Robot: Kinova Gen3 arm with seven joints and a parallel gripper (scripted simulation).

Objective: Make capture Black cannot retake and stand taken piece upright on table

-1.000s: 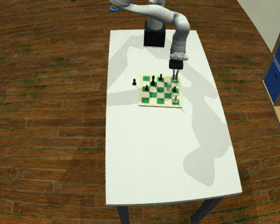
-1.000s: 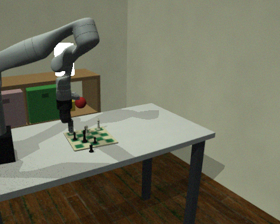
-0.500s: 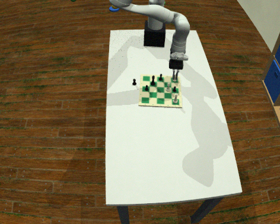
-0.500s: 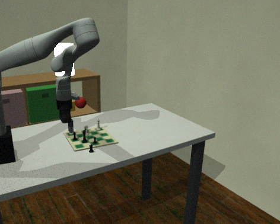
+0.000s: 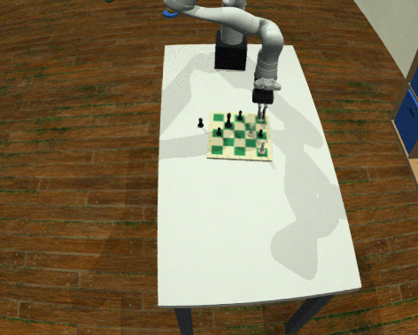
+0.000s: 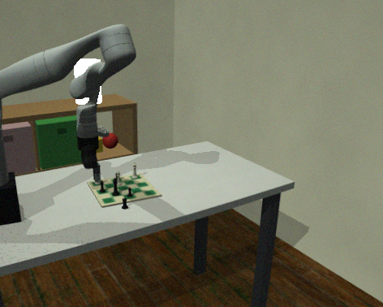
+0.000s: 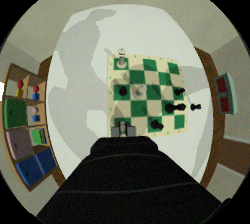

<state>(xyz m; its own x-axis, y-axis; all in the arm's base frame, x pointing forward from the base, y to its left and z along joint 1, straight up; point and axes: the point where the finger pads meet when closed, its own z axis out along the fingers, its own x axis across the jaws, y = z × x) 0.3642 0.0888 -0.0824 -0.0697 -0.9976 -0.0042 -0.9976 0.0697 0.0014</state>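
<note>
My gripper (image 5: 261, 118) (image 6: 96, 179) (image 7: 122, 127) is shut on a pale piece, low over the green corner square nearest the robot base; whether its base touches the board is hidden. The board (image 5: 239, 151) (image 6: 150, 192) (image 7: 150, 65) carries a white piece (image 5: 262, 147) (image 6: 135, 170) (image 7: 121, 61) on another corner. A second white piece (image 5: 251, 130) (image 6: 118, 178) (image 7: 140, 91) stands beside a black pawn (image 5: 260, 133) (image 7: 123, 91). Three more black pieces stand on it: one tall (image 5: 228, 120) (image 6: 115, 188), two shorter (image 5: 240, 115) (image 5: 219, 131). A black pawn (image 5: 200, 122) (image 6: 125, 203) (image 7: 196, 106) stands upright off the board.
The robot's black base block (image 5: 230, 57) stands at the table's far end. Shelves with coloured bins (image 6: 57, 141) (image 7: 16, 112) stand beyond the table. The standing white and black pieces are spread across the board.
</note>
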